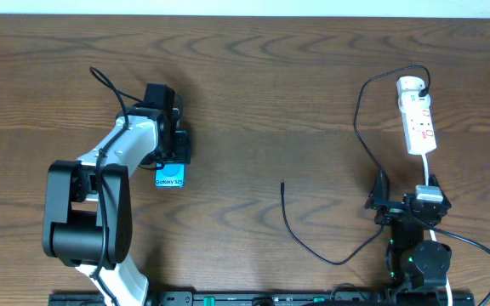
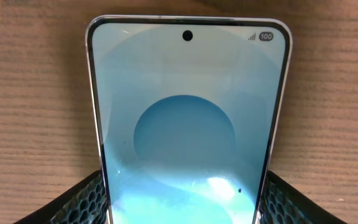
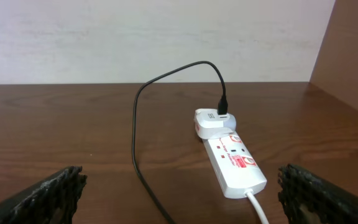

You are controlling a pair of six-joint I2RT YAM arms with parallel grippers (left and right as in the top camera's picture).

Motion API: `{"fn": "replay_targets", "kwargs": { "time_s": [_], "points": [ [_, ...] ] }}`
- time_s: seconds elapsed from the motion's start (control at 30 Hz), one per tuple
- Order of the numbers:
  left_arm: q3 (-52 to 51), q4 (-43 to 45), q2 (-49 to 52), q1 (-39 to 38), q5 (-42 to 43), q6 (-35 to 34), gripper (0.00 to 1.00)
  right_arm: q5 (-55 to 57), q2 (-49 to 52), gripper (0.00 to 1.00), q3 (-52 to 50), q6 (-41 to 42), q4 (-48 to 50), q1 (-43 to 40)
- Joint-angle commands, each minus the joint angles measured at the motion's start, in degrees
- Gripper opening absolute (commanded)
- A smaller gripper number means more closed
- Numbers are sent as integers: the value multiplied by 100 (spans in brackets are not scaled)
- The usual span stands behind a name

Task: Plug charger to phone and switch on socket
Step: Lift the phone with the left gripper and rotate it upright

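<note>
Around phone [image 1: 169,177] sides, left gripper [image 2: 182,199] closed; charger [image 1: 284,208] tip lies well apart

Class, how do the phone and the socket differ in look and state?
The phone has a light blue screen; the socket is white with red marks. The phone is clasped by the left pincer; the socket lies clear of the right pincer. The charger is plugged into the socket, not the phone. Both are oblong.

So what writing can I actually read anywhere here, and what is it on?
"Galaxy S25": on the screen of the phone, overhead view.
"100": small badge in the top corner of that same screen, left wrist view.
Power strip: red printed marks, too small to read.
</note>
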Motion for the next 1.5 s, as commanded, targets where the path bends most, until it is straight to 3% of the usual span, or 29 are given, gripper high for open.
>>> {"fn": "replay_targets", "kwargs": {
  "time_s": [0.0, 0.23, 0.37, 0.7, 0.9, 1.0, 1.23, 1.47],
  "points": [
    [295, -120, -343, 11, 350, -33, 7, 2, -26, 99, -4, 61, -31, -42],
    [662, -160, -1073, 13, 1086, -555, 7, 2, -26, 99, -4, 61, -31, -44],
    [682, -170, -1550, 13, 1154, -1342, 7, 2, -26, 99, -4, 61, -31, -42],
    [682, -210, -2229, 13, 2830, -3320, 7, 2, -26, 99, -4, 61, -31, -42],
    [682, -208, -2264, 74, 4310, -6240, 7, 2, -26, 99, -4, 61, -31, -42],
    [682, -146, -2264, 199, 5134, -7228, 7, 2, -26, 99, -4, 61, -31, -44],
    [680, 815, -2264, 699, 6564, -8288, 7, 2, -26, 99, -4, 61, -31, -42],
    [680, 815, -2264, 1049, 6959, -8609, 7, 2, -26, 99, -4, 61, -31, -42]
  ]
}}
